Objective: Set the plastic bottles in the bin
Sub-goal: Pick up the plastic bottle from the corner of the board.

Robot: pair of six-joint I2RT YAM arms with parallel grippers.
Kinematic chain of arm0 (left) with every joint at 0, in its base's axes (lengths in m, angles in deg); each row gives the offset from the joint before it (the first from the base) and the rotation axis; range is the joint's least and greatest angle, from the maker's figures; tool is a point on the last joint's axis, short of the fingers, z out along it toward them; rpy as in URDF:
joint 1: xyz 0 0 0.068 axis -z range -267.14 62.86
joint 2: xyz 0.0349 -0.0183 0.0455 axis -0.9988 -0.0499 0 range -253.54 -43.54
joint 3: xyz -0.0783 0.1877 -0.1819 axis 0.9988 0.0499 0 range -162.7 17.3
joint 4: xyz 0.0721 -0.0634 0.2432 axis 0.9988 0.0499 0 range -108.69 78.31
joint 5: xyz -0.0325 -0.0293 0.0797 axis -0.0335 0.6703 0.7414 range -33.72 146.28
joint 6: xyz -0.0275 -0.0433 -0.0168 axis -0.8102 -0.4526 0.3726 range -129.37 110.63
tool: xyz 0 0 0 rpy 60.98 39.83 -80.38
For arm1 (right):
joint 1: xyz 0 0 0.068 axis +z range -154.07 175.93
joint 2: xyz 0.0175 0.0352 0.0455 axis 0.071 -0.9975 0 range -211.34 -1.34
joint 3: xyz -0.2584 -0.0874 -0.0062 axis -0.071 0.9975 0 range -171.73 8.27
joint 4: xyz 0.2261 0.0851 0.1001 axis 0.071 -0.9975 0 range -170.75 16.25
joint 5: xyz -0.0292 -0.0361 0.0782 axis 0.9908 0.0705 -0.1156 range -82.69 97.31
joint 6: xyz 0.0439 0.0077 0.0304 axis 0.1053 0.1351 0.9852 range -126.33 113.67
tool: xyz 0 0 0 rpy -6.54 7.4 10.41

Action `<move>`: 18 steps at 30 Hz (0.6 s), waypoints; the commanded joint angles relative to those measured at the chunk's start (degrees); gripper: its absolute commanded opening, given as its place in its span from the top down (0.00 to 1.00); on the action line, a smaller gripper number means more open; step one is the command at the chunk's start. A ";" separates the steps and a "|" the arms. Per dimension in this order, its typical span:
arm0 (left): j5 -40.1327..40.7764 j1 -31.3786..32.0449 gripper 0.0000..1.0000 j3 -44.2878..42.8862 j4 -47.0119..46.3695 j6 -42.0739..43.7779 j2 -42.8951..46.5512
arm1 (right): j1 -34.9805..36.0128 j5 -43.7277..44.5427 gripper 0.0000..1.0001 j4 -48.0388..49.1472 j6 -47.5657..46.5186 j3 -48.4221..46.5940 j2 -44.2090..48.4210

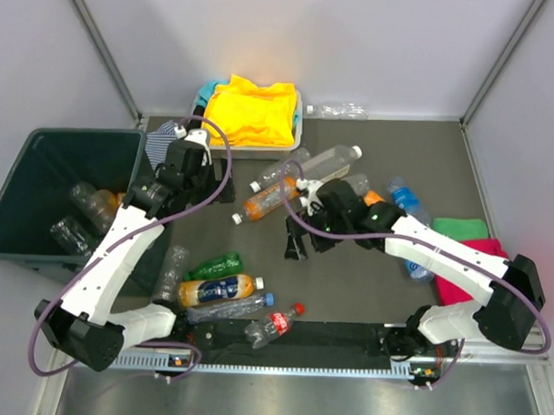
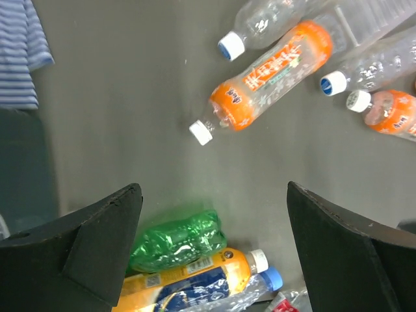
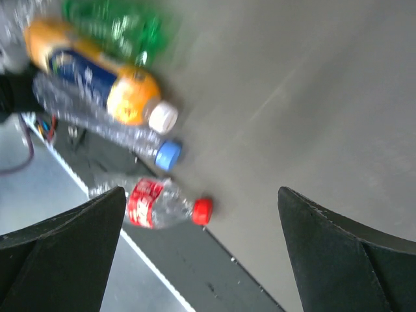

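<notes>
grey table (image 1: 397, 148) walled in pale panels (image 1: 355, 46). the bin (image 1: 42, 154) stands at 9 o'clock, a few bottles (image 1: 86, 201) lying in it. other bottles lie loose at centre and at 6 o'clock, an orange bottle (image 1: 264, 201) among them. left gripper (image 1: 210, 182) and right gripper (image 1: 308, 240) hang over the table, both released, grasping nothing.

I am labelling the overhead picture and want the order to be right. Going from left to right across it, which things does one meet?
dark green bin → striped cloth → orange bottle → blue-labelled bottle → green cloth
</notes>
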State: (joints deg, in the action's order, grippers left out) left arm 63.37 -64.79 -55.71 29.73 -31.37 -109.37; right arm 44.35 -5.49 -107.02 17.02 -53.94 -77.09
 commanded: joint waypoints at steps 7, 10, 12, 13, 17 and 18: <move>0.47 0.41 0.04 3.58 -4.22 -8.85 -0.36 | 4.66 0.32 0.01 -12.68 19.16 4.03 -2.30; -0.59 0.50 0.04 4.37 -4.30 -7.10 -0.01 | 5.71 -2.47 0.01 -13.84 25.41 5.43 -3.97; -0.94 0.42 0.04 5.24 -4.39 -5.43 0.43 | 6.77 -4.77 0.01 -11.65 29.88 7.45 -4.93; -1.03 0.50 0.04 5.68 -4.39 -4.99 0.52 | 7.47 -5.56 0.01 -10.07 31.47 7.72 -5.46; -3.48 0.50 0.04 9.89 -5.70 -3.23 1.75 | 14.48 -5.66 0.01 -7.69 39.64 7.20 -9.85; -4.71 0.50 0.04 10.86 -6.14 -3.05 2.53 | 15.72 -5.83 0.01 -6.64 40.71 6.85 -11.51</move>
State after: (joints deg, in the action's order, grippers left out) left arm 61.97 -64.53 -47.98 26.84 -36.42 -109.39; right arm 54.52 -9.00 -117.45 47.56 -46.14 -85.11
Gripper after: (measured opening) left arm 0.961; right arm 0.987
